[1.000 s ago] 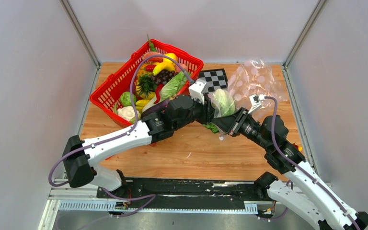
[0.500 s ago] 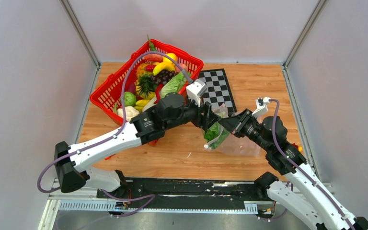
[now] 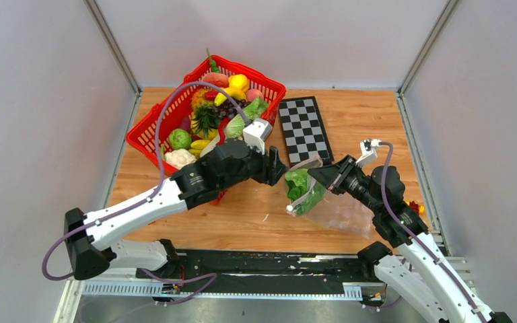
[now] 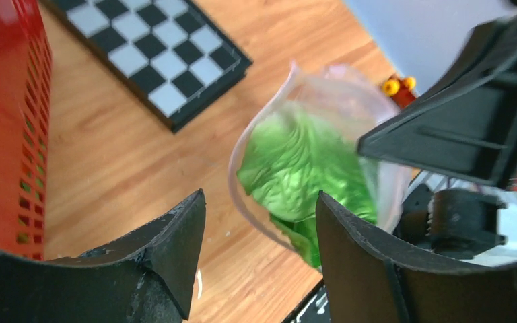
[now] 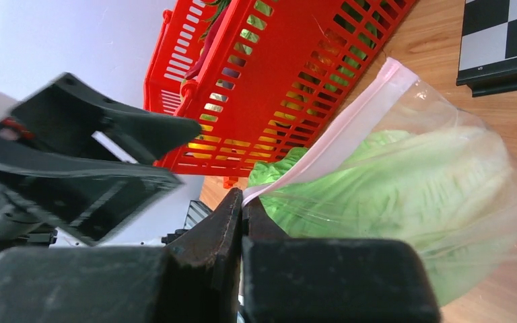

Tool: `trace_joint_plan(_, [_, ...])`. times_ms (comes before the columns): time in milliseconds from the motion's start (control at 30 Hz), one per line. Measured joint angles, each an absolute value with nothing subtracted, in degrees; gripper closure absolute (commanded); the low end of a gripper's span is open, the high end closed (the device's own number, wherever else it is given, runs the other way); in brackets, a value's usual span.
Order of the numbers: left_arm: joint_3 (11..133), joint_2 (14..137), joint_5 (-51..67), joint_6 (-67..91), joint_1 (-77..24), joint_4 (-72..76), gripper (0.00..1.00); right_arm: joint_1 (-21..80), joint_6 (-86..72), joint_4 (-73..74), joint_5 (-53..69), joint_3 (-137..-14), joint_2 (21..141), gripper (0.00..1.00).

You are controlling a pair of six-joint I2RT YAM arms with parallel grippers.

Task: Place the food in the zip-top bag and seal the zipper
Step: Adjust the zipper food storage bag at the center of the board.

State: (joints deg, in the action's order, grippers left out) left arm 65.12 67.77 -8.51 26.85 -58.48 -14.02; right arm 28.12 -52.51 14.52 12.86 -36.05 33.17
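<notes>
Top external view: the clear bag (image 3: pixel 340 210), lettuce (image 3: pixel 299 183) inside, is right of the table's (image 3: pixel 242 215) centre, its pink zipper (image 5: pixel 340 131) clamped in the right gripper (image 3: pixel 315 175). The left gripper (image 3: pixel 277 168) gapes empty beside its mouth, near the red basket (image 3: pixel 149 131).

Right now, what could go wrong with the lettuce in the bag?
The right fingers pinch the bag only by its pink zipper edge, so it could slip free. The mouth gapes open with the lettuce near it, so tipping might spill it. The left fingers, open and empty, are close and could bump the bag.
</notes>
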Motion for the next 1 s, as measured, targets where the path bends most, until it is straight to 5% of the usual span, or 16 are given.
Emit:
trace_joint_plan(400, [59.61, 68.47, -12.67, 31.86, -58.48, -15.40, 0.52, 27.75, -52.56, 13.54, 12.97, -34.33, 30.52, 1.00])
trace_joint_plan(1000, [55.68, 74.56, -9.08, 37.93, -58.48, -8.12, 0.50, 27.66, -52.56, 12.60, 13.02, -34.33, 29.58, 1.00])
